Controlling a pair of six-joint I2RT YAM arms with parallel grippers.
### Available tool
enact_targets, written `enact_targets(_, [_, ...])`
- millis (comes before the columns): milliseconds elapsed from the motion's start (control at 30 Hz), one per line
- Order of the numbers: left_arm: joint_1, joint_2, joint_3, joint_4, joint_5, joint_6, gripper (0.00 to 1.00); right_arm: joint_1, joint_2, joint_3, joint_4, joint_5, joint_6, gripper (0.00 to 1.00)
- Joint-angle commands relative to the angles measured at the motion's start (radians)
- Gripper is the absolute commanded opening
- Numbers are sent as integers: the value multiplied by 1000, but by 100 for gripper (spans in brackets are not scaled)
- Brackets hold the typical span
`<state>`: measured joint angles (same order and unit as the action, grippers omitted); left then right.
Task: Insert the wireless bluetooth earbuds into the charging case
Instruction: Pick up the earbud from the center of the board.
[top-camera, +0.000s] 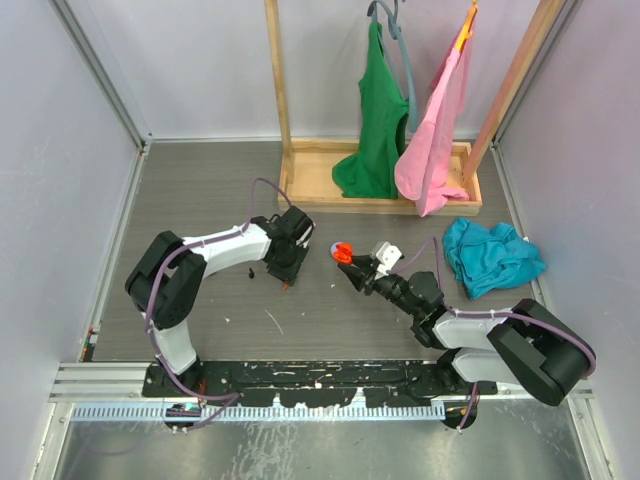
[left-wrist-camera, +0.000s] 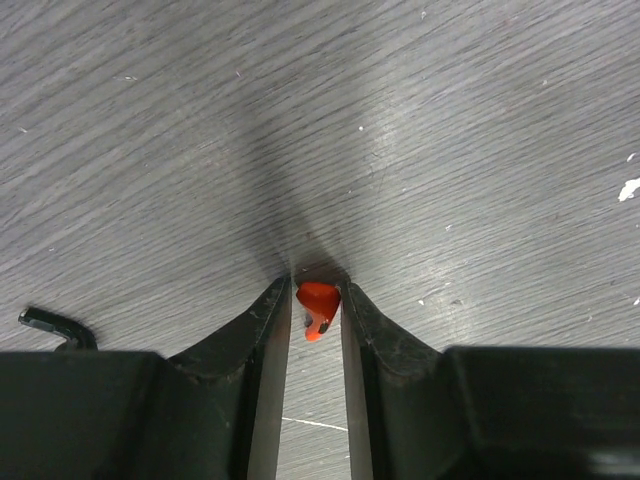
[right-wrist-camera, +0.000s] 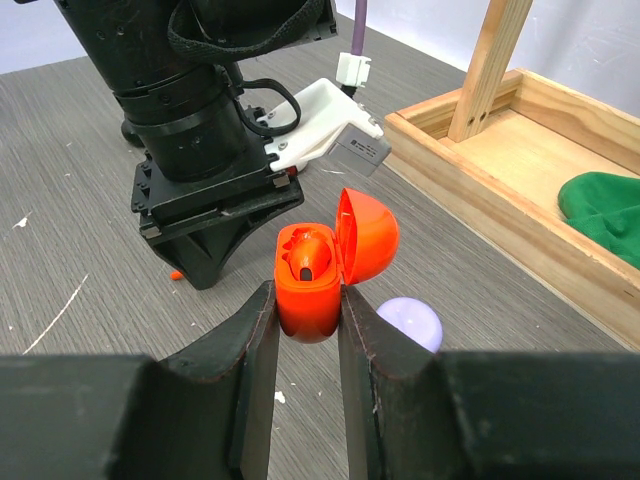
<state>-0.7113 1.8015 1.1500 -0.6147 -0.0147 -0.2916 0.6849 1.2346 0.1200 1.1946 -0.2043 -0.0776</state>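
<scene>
My left gripper (left-wrist-camera: 318, 292) points down at the table and is shut on a tiny red earbud (left-wrist-camera: 317, 306), with its tips at the table surface. In the top view this gripper (top-camera: 286, 279) is left of centre. My right gripper (right-wrist-camera: 305, 297) is shut on the body of an orange charging case (right-wrist-camera: 308, 300) and holds it above the table. The case's lid (right-wrist-camera: 368, 236) is open. One red earbud (right-wrist-camera: 310, 256) sits inside the case. In the top view the case (top-camera: 343, 252) is just right of the left gripper.
A lilac rounded object (right-wrist-camera: 411, 322) lies on the table beside the case. A small black hooked piece (left-wrist-camera: 48, 326) lies left of the left gripper. A wooden clothes rack base (top-camera: 375, 203) with green and pink garments stands behind. A teal cloth (top-camera: 490, 255) lies at the right.
</scene>
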Motion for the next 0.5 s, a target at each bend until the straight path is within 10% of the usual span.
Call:
enact_targets(0, [4,14,21,-6,-3,12,26,1,-17,33,49,-6,-12,1])
enact_targets(467, [4,-166,-49,80,0,-70,17,2,-22,28,57,-6,-10,1])
